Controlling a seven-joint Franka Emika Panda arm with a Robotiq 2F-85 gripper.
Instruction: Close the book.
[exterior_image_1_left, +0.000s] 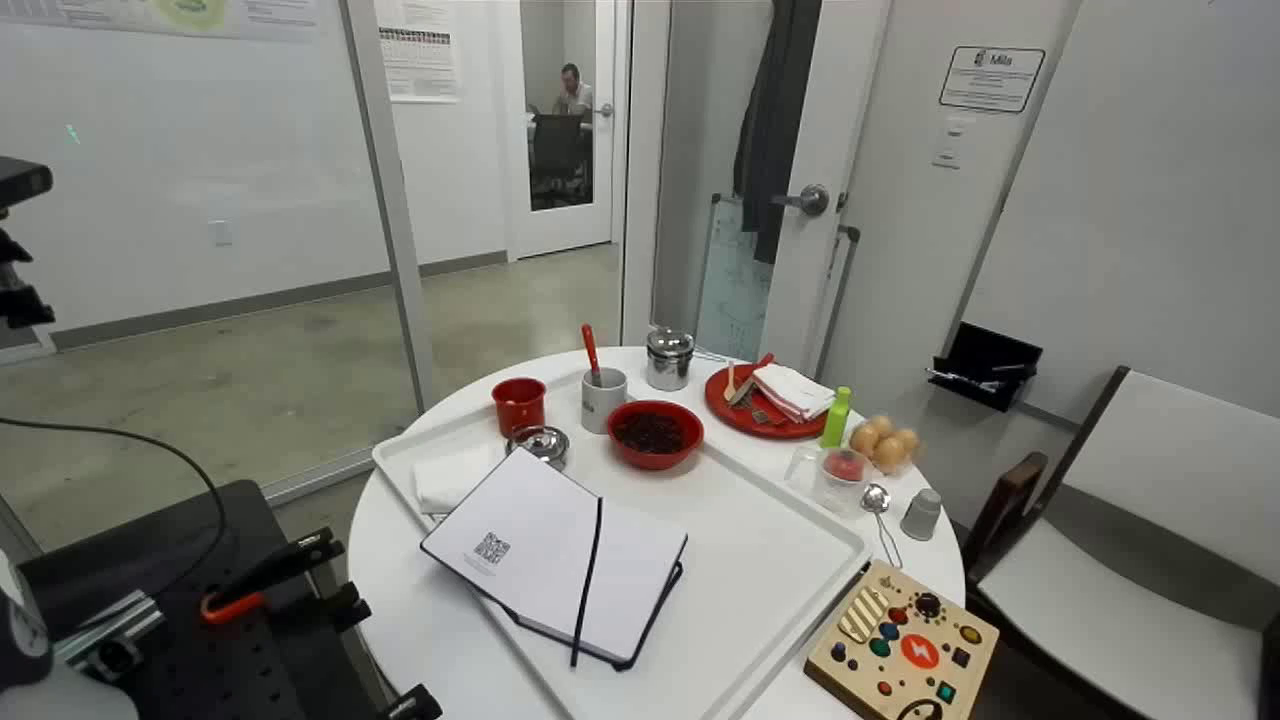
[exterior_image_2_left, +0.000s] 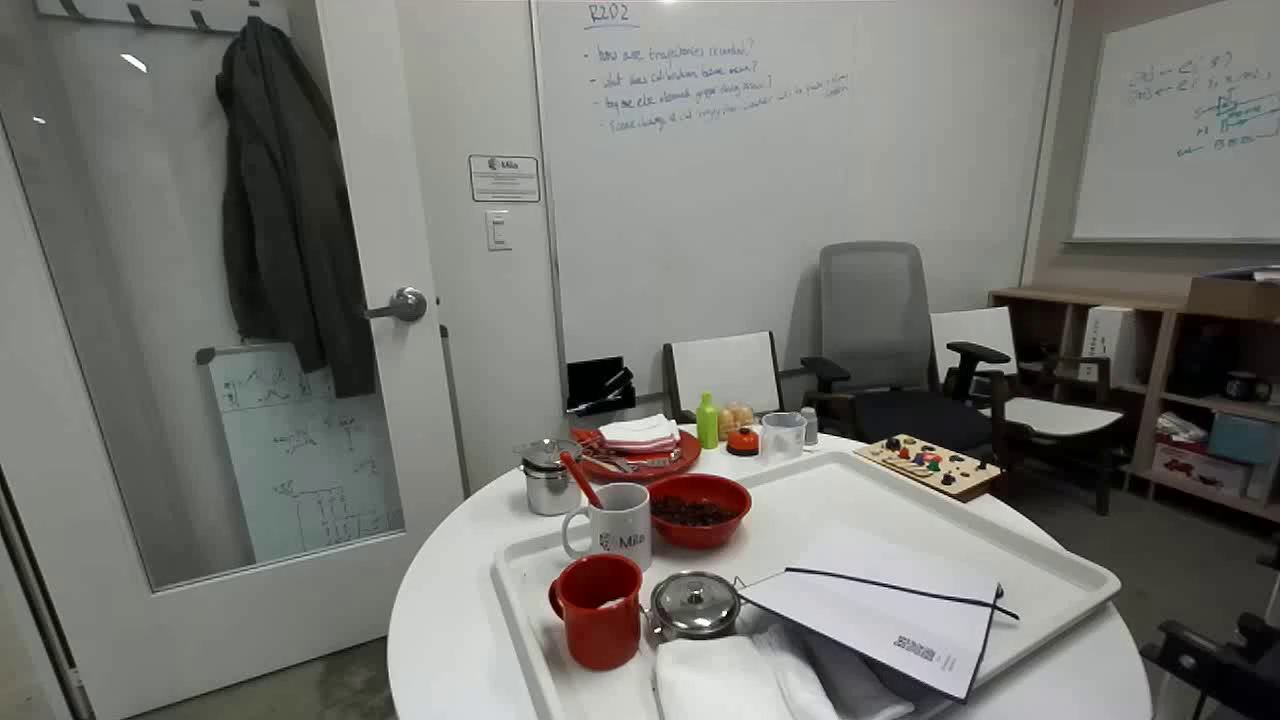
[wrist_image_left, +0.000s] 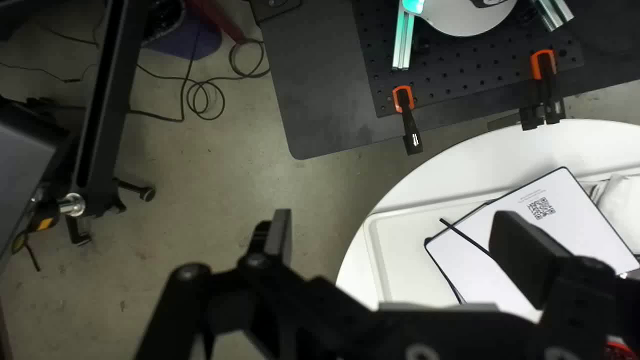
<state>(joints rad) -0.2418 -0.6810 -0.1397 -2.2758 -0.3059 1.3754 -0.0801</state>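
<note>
Seen in an exterior view alone: a seated man, well beyond the tray, and a ladle just outside it. Legible in an exterior view alone: R2D2 notes past the tray, and "Mila" on the pale mug inside it. Common to all 3 views: the book, lying open across the tray's rim. In the wrist view, the claw, 2 jaws spread wide, holding nothing and, by both exterior views, touching nothing on the tray. Across smooth, dark-edged white pages, a narrow black band; near a corner, a square QR code. Inside the tray, a round glossy red bowl of dark crumbly bits, a polished lidded metal pot and limp white cloth. Just beside the tray's corner, a boxy pale wooden board studded with coloured knobs.
</note>
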